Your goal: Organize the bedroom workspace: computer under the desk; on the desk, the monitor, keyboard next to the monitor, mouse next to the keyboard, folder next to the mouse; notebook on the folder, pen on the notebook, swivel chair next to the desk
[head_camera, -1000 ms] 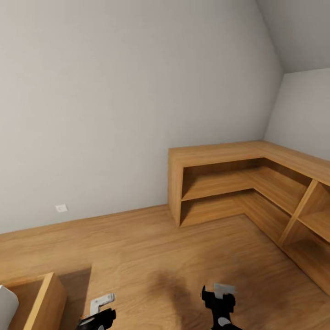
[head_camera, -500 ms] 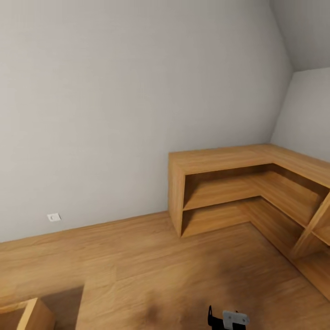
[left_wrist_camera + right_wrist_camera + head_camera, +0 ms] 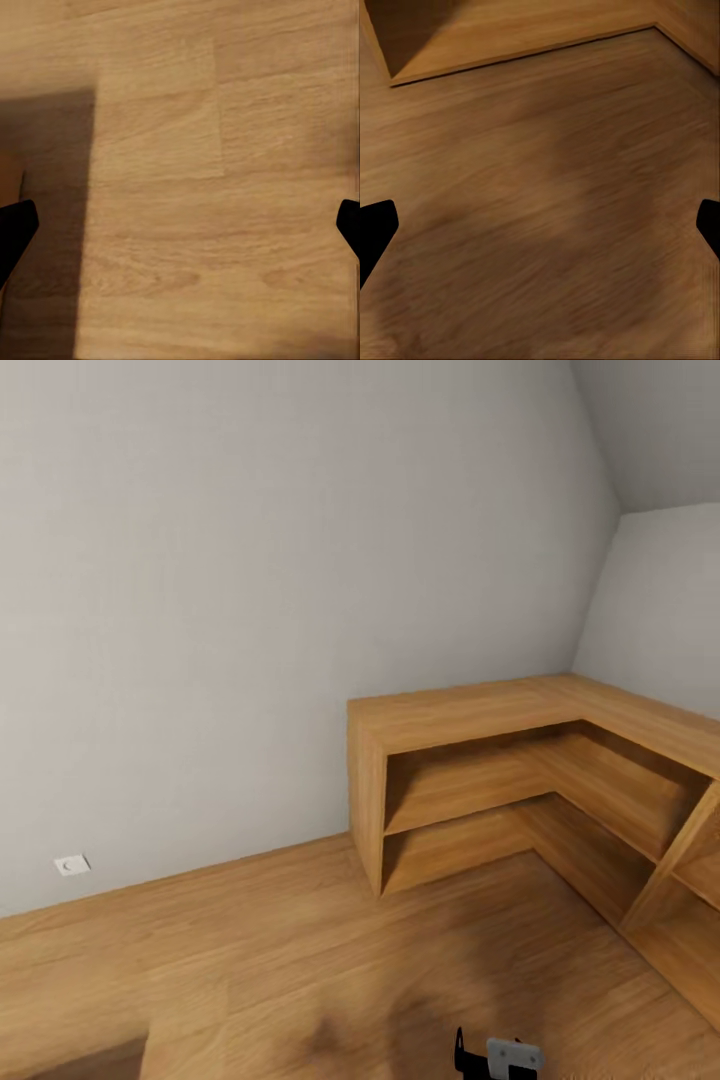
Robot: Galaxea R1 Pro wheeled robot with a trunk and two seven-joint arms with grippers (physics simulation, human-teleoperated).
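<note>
Head view looks down over a bare corner of the room, with none of the task's things anywhere among the views: no computer, monitor, keyboard, mouse, folder, notebook, pen or swivel chair can be placed from these pictures. A pale grey wall [image 3: 250, 580] fills the far side and the left, meeting a sloped ceiling at the upper right. Low on that wall, at the far left, sits a small white wall socket [image 3: 70, 865], just above the floor line. A wooden corner shelf unit [image 3: 470, 710] stands against the wall at the right, L-shaped, its flat top running right and then turning toward the near side; its open compartments hold nothing that can be made out. Warm wood-plank floor [image 3: 250, 950] spreads across the near half, with a soft dark shadow patch near the bottom centre.

At the bottom edge, right of centre, the right gripper [image 3: 497, 1056] pokes into the head view as a black body with a light grey plate; its fingertips are cut off there. Right wrist view shows its two black fingertips [image 3: 375, 225] at opposite edges of the picture, so the jaws stand wide, with only floor and the foot of the shelf unit between and beyond them.

Left wrist view shows the left gripper [image 3: 180, 229] likewise spread wide, holding nothing, over floor planks with a dark shadow band on one side.
</note>
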